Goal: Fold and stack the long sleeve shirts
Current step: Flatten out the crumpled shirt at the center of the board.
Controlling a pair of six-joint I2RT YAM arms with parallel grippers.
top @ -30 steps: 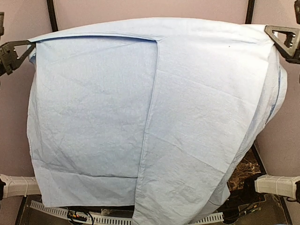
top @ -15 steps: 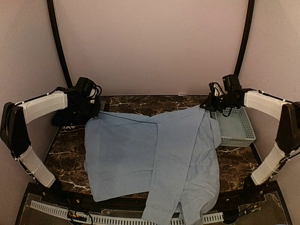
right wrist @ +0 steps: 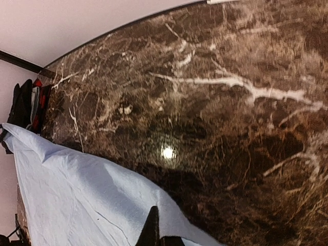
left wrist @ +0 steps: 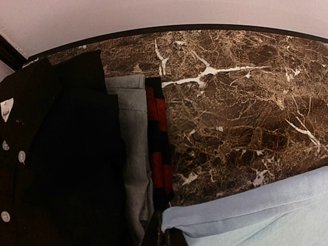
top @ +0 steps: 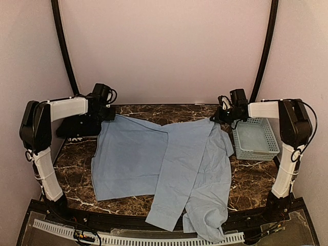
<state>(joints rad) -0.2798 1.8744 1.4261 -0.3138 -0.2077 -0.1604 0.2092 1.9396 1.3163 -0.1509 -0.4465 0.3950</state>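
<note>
Two tools, both mine, are clamped shut on the far edge of the light blue shirt. My left tool pinches its far left corner and my right tool pinches its far right corner. The shirt lies spread on the marble worktop, with its near end hanging over the front edge. The black shirt lies at the far left, just beside my left tool. The basket stands near my right tool.
</note>
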